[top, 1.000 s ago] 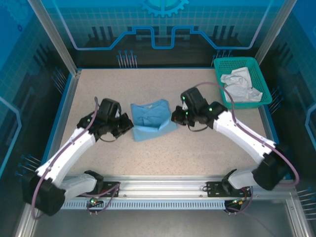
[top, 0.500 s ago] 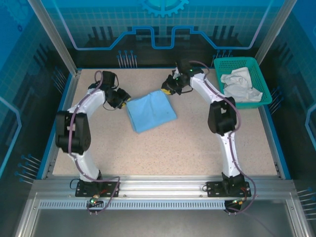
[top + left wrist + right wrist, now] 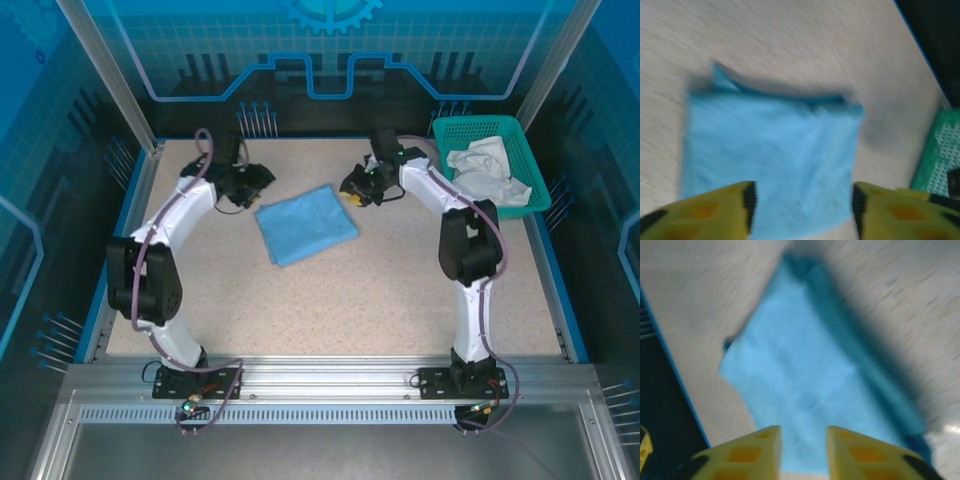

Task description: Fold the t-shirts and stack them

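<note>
Top external view: basket (image 3: 497,132) holds white t-shirt (image 3: 487,172); left hand (image 3: 254,180) and right hand (image 3: 353,189) released, empty.

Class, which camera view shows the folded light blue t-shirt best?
The top external view: the folded light blue t-shirt lies whole and sharp on the table. The left wrist view shows it close but blurred, its near edge cut off. The right wrist view is blurred too, with part in shadow.

The light blue t-shirt (image 3: 306,224) is soft matt cloth, the table (image 3: 350,300) speckled matt, the basket (image 3: 539,185) plastic mesh.
</note>
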Motion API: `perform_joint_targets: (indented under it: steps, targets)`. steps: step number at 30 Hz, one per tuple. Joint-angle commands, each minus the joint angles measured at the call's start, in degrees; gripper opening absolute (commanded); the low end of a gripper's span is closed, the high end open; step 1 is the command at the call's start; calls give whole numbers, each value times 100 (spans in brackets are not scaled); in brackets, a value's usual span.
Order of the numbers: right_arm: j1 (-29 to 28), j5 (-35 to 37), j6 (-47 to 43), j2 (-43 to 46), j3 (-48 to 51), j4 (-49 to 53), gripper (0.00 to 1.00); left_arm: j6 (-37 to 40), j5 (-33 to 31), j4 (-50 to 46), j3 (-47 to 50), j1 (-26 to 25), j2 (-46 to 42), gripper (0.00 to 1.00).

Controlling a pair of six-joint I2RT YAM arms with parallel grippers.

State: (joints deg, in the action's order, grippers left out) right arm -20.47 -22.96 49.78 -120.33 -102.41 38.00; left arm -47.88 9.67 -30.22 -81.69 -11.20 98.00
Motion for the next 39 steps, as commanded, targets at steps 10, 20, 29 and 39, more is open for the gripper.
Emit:
perform_joint_targets:
  steps: [10, 20, 29, 39]
  targets:
    - [-335, 127, -43, -345, 1398, -1037, 16, -865, -406, 1663, 1766, -1294, 691, 35]
    - [-954, 220, 1413, 956, 4189, -2882, 23, -654, -449, 1886, 3423, -1338, -166, 34]
    - [-2261, 1529, 2018, 2400, 5170, -2730, 32, -376, -552, 887, 4339, -1454, -2579, 43]
    - [-1826, 2237, 1049, 2604, 3707, -1623, 19, 329, -289, 356, 2586, -1115, -2103, 39]
